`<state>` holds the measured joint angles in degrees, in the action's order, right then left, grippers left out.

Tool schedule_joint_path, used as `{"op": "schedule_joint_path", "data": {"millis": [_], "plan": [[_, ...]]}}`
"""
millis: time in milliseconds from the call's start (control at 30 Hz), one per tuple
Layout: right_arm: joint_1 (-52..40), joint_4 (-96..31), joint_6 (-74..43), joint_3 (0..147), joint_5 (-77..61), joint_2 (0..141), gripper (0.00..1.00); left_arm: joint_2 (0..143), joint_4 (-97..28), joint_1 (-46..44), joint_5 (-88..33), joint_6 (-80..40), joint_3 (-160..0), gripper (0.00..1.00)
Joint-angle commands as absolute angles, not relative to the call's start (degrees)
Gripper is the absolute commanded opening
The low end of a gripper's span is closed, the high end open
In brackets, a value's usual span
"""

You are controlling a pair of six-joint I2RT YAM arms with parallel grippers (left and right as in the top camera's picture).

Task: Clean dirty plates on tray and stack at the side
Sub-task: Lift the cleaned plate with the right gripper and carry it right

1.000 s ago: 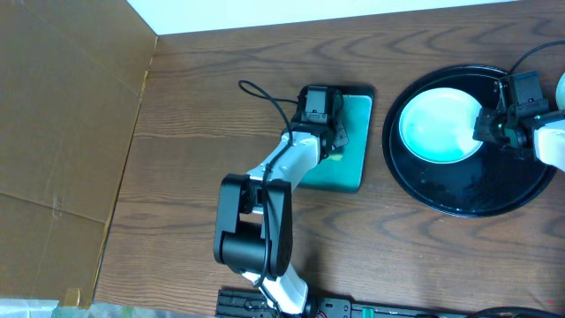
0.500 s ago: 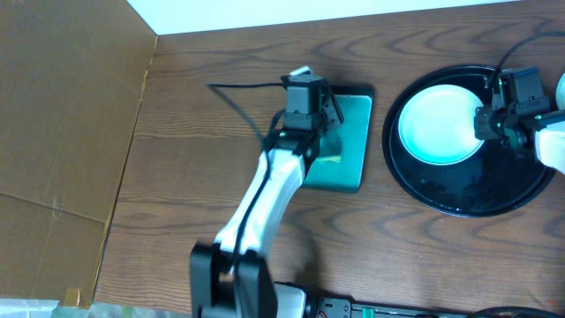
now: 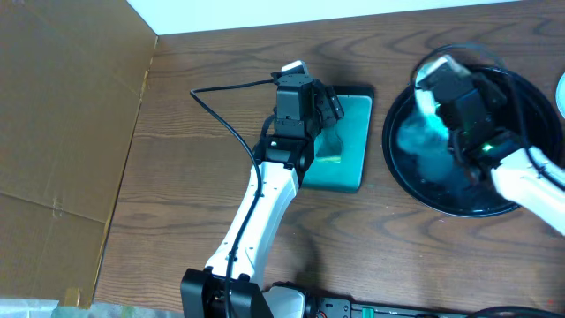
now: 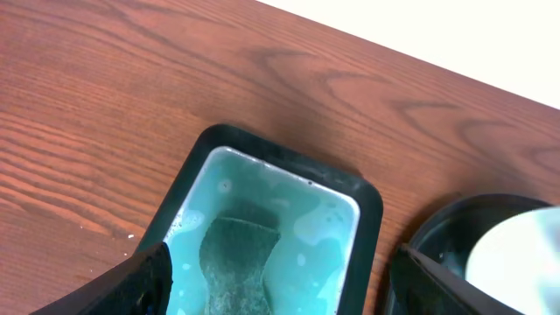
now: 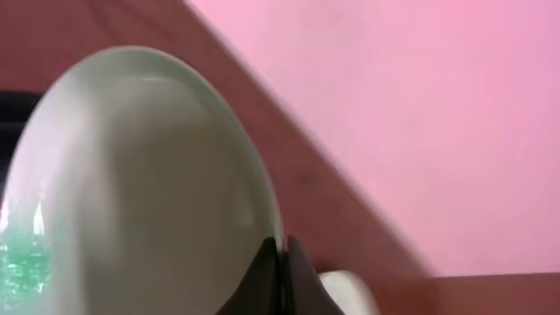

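The left wrist view looks straight down into the teal-filled dish [image 4: 369, 219], where a dark green sponge [image 4: 238, 254] lies soaking. The left hand [image 4: 282, 262] hangs above it with its fingers spread wide and nothing between them. From overhead the arm covers most of that. The right wrist view shows the plate [image 5: 140, 192] stood up on edge, its rim pinched tight in the closed right hand [image 5: 282, 262]. Overhead, that plate is only a pale teal blur above the black tray [image 3: 441, 201].

A second ago the plate lay flat on the tray with the right hand at its right rim. Now it is lifted and tilted, and the hand has swung left over the tray. The left hand, nearly closed then, has opened. Its arm was folded at the elbow and now reaches out long across the bench [image 3: 177, 177], with the wrist over the dish's left side.
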<state>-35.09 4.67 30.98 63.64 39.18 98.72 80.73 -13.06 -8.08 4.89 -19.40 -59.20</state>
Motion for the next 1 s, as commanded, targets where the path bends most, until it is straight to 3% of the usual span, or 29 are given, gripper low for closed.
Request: {"op": "schedule_joint_path", "data": {"millis": [0,267,600,767,967], "plan": [[-38.24,9.96,51.94,64.51,52.31,97.60,0.01,80.93,-13.08,-8.05,5.61,-18.85,-59.64,0.80],[-42.52,19.68,71.99,64.51,57.67,97.60,0.01,80.93,-13.08,-8.05,5.61,-18.85,-59.64,0.80],[-43.48,19.38,72.10,64.49,61.04,97.60,0.01,80.93,-13.08,-8.05,5.61,-18.85,-59.64,0.81],[-41.69,11.16,56.27,64.49,58.50,97.60,0.01,80.93,-13.08,-8.05,5.61,-18.85,-59.64,0.81],[-33.39,-4.69,16.49,64.49,43.38,97.47,0.01,80.93,-13.08,-8.05,5.61,-18.85,-59.64,0.81]]}}
